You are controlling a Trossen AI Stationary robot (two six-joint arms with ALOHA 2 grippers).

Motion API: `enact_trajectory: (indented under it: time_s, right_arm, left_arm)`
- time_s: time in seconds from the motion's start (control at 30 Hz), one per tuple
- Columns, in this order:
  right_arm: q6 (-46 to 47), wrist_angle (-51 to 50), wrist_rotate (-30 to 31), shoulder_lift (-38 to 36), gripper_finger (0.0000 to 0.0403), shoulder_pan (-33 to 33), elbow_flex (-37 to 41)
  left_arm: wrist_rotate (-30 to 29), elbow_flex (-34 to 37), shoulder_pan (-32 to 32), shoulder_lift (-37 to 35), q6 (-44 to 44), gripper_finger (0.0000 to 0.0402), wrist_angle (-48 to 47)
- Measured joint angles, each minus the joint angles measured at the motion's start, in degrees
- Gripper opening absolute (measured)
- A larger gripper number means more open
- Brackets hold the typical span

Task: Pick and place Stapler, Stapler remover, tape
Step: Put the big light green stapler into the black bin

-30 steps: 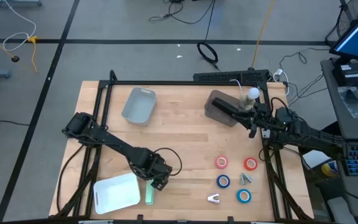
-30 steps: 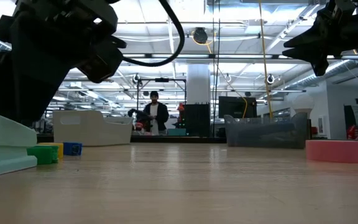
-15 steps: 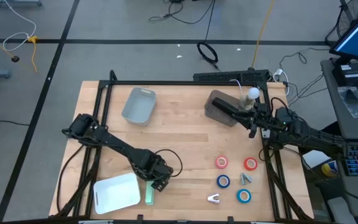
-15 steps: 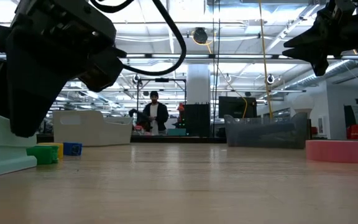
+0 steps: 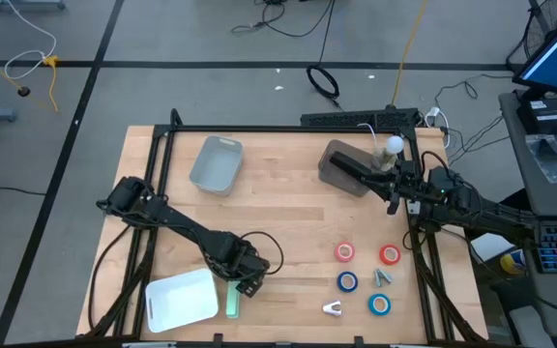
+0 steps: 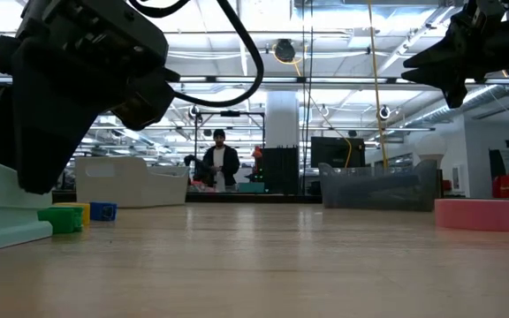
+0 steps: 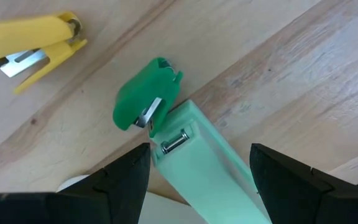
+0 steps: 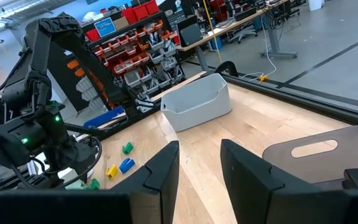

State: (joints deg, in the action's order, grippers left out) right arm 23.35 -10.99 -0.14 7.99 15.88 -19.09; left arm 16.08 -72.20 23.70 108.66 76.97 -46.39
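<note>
My left end effector (image 7: pixel 197 180) hangs wide open astride the mint-green plastic stapler (image 7: pixel 213 171), holding nothing; the stapler lies at the table's (image 5: pixel 278 208) front edge beside the white rectangular bin (image 5: pixel 182 298). Risk: its smooth slanted body could slip or pivot as I close, nudging the green plastic staple remover (image 7: pixel 143 102) touching its tip. My right end effector (image 5: pixel 393 200) waits partly open and empty above the dark grey bin (image 5: pixel 341 166). Small red and blue tape rings (image 5: pixel 344 252) lie well apart on the bare wood.
</note>
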Motion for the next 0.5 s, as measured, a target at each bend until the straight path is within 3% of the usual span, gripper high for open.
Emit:
enact_trajectory:
  time_s: [0.5]
  right_arm:
    - [0.0,0.01,0.0,0.0,0.011,0.0,0.0]
  left_arm:
    - [0.51,0.0,0.0,0.0,0.59,0.0271,0.0]
